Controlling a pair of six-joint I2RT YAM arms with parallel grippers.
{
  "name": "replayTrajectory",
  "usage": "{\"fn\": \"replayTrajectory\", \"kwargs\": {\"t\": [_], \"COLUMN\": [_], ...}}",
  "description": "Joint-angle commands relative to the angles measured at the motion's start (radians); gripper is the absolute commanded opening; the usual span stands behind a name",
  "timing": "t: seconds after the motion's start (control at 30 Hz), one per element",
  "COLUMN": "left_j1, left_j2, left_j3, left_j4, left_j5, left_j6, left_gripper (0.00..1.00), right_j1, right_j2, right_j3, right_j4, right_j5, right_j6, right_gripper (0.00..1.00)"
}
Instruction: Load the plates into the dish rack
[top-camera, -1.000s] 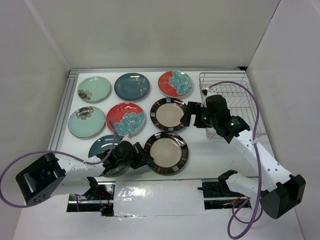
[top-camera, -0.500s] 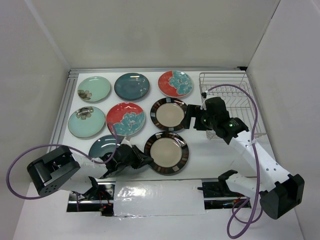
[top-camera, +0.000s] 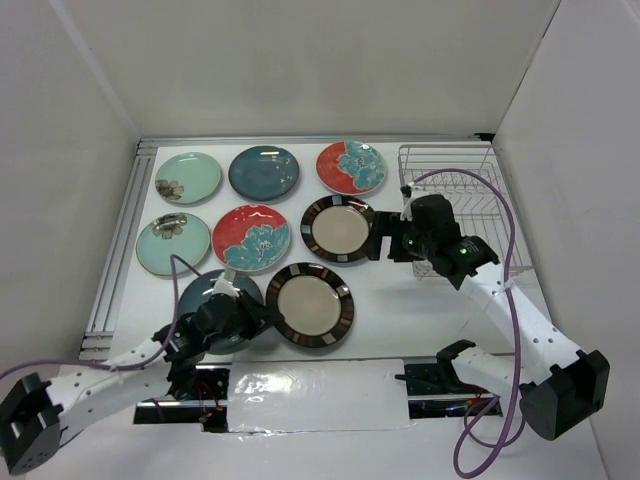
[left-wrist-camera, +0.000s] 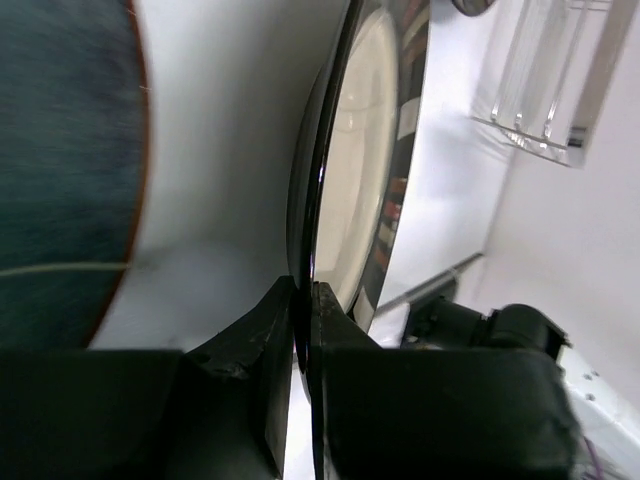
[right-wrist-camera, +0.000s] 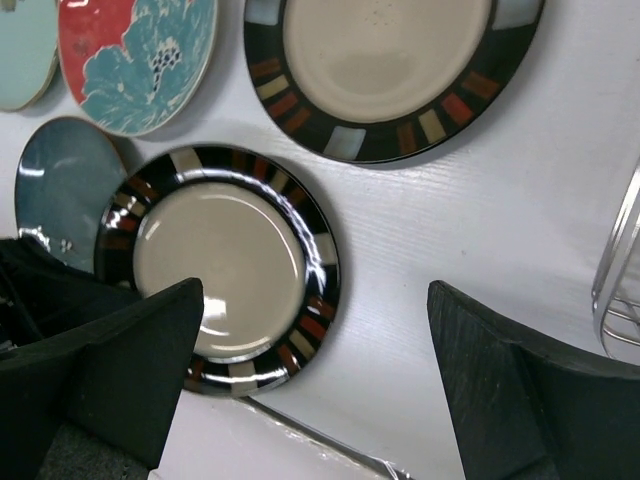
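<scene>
Several plates lie flat on the white table (top-camera: 420, 315): two mint green (top-camera: 188, 177), two dark teal (top-camera: 264, 172), two red with a teal flower (top-camera: 351, 166) and a cream one with a striped rim (top-camera: 338, 227). My left gripper (top-camera: 262, 318) is shut on the left rim of a second cream striped plate (top-camera: 310, 305), seen edge-on in the left wrist view (left-wrist-camera: 360, 180) between the fingertips (left-wrist-camera: 325, 300). My right gripper (top-camera: 380, 238) is open and empty, hovering beside the far striped plate and in front of the dish rack (top-camera: 470, 175). The held plate shows in the right wrist view (right-wrist-camera: 220, 265).
The near teal plate (top-camera: 212, 295) lies right beside my left gripper, partly hidden by it, and also shows in the left wrist view (left-wrist-camera: 60, 170). Metal rails (top-camera: 118, 240) run along the table's left edge. White walls close in the left, back and right. The right arm covers the rack's front left corner.
The near striped plate has slid left toward the teal plate with my left gripper on its rim, and the left arm has pulled back. The right arm has barely moved.
</scene>
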Motion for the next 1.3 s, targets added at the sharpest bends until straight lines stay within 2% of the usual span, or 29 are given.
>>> {"fn": "replayTrajectory", "kwargs": {"t": [0.0,0.1,0.3,0.8,1.03,1.13,1.17,1.27], "left_j1": [0.043,0.084,0.097,0.097,0.138,0.147,0.156,0.178], "left_j2": [-0.174,-0.251,-0.270,-0.212,-0.221,-0.221,-0.212,-0.183], "left_j3": [0.132,0.182,0.241,0.335,0.335,0.335,0.335,0.326], "left_j4": [-0.135,-0.181,-0.088,0.121,0.191,0.191,0.207,0.269], "left_j5": [-0.048,-0.008,0.056,0.171,0.221,0.242,0.242,0.292], "left_j6": [0.093,0.117,0.191,0.242,0.242,0.242,0.242,0.242], "left_gripper": [0.00,0.00,0.00,0.00,0.00,0.00,0.00,0.00], "right_j1": [-0.009,-0.009,-0.018,-0.027,-0.037,-0.037,-0.037,-0.046], "right_j2": [-0.016,-0.007,0.028,0.037,0.037,0.037,0.037,0.037], "right_j3": [0.030,0.030,0.040,0.020,-0.012,-0.031,-0.031,-0.042], "right_j4": [0.024,0.050,0.068,0.104,0.122,0.150,0.160,0.193], "right_j5": [-0.101,-0.214,-0.345,-0.420,-0.456,-0.503,-0.544,-0.616], "right_j6": [-0.064,-0.076,-0.096,-0.105,-0.116,-0.116,-0.116,-0.116], "right_gripper": [0.99,0.99,0.99,0.99,0.99,0.87,0.76,0.60]}}
